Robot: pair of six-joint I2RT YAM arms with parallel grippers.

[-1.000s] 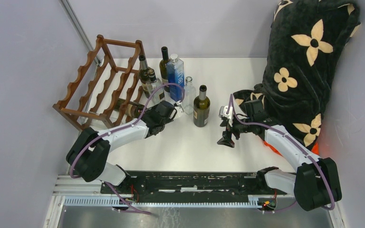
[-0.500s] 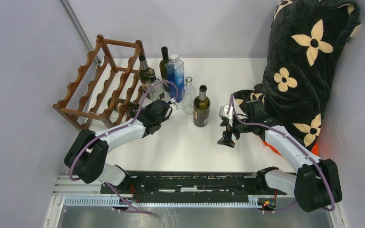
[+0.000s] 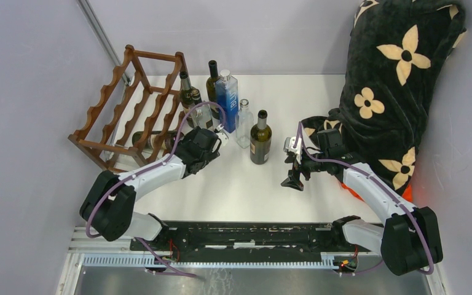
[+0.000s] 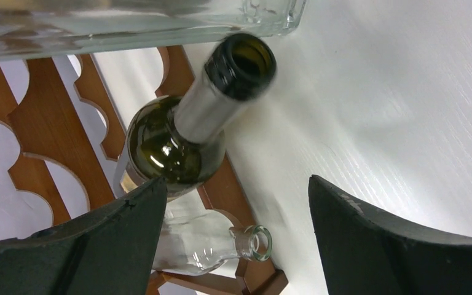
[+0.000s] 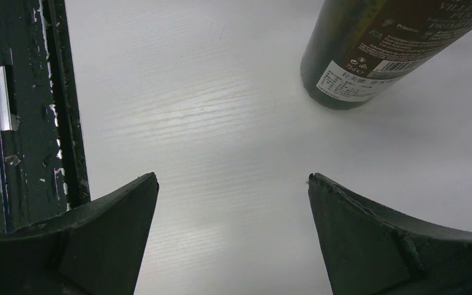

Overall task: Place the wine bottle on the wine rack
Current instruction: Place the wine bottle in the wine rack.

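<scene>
Slid leftward with the left arm over the last second, pushing the dark green glass wine bottle (image 4: pixel 172 144) deeper into the dark reddish-brown wooden wine rack (image 4: pixel 49 132) with its wavy scalloped rails. Now lies on its side across those rails, body in among them, grey-collared neck and open mouth poking out toward the left gripper (image 4: pixel 236 184). Reads as nearly done: resting on the rack and free of any grip. Cannot tell whether seated fully in a scallop, so perhaps one more nudge on the mouth, then a retreat. Stands wide open and holds nothing, black fingers (image 4: pixel 98 246) at either side, with the bottle's mouth ahead of and above the gap, not between the tips; cannot tell whether touching it. Reaches forward and rightward from the base, wrist turned toward the rack, low over the white table (image 4: pixel 405 110). Also shows a clear glass bottle (image 4: pixel 209 246) lying lower by the rack's rails, below the gap, and a squarish clear glass container (image 4: pixel 135 27) above the fingers. Leaves the right gripper (image 5: pixel 233 178) well apart, spread wide and empty over bare table, a standing dark green labelled bottle (image 5: pixel 369 55) ahead and rightward of its fingers.
</scene>
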